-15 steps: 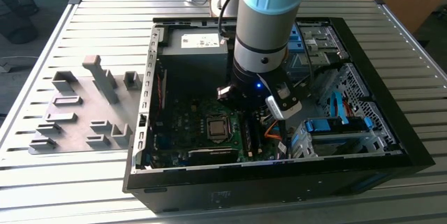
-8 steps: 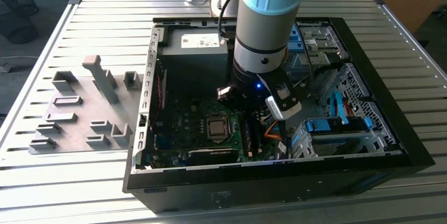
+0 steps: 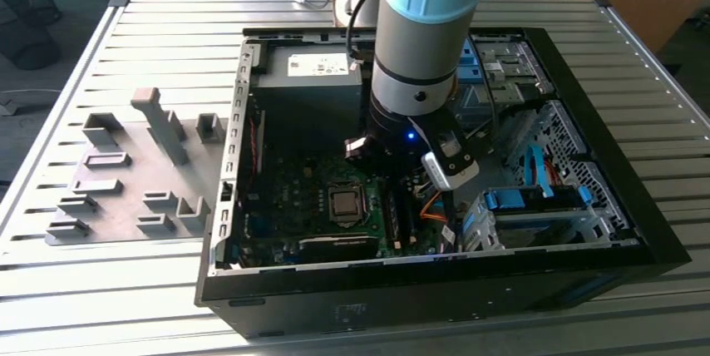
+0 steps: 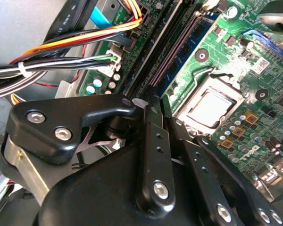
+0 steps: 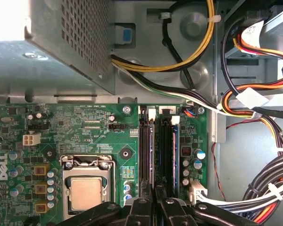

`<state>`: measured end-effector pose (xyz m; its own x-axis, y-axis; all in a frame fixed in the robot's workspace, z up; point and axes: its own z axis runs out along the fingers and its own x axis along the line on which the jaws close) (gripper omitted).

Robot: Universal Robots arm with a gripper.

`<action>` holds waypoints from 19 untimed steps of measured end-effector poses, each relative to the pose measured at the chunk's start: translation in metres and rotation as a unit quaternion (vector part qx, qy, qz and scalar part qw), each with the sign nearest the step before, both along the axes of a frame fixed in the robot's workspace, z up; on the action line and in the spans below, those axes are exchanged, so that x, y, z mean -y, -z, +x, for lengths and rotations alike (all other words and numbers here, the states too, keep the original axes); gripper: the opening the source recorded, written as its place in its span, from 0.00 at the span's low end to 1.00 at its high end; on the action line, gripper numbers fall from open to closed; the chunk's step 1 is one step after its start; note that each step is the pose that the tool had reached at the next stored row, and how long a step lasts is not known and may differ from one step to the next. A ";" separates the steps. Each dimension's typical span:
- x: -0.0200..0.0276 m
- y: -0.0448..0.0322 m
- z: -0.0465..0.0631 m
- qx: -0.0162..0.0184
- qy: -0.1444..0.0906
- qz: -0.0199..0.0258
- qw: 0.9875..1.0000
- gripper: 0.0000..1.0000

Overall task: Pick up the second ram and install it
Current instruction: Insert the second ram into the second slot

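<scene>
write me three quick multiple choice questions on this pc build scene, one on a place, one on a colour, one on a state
1. Where is the gripper?
a) over a keyboard
b) over the memory slots
c) over a monitor

2. What colour is the motherboard?
a) red
b) green
c) white

3. How is the computer case?
a) shut with a panel
b) open, its inside showing
c) wrapped in plastic

Answers:
1 b: the first wrist view shows the gripper at the slots, beside the processor.
2 b: the board is green in both wrist views.
3 b: in the exterior view the arm reaches down into the case.
</scene>
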<state>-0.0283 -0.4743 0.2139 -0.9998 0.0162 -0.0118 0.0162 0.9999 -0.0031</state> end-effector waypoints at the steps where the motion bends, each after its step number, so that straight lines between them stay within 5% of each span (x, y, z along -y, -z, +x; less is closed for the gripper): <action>1: 0.0000 0.0000 0.000 0.000 0.000 0.000 1.000 0.14; 19: 0.0000 0.0040 0.000 0.000 -0.007 0.000 1.000 0.14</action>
<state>-0.0283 -0.4743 0.2099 -0.9999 0.0012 -0.0117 0.0013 1.0000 -0.0032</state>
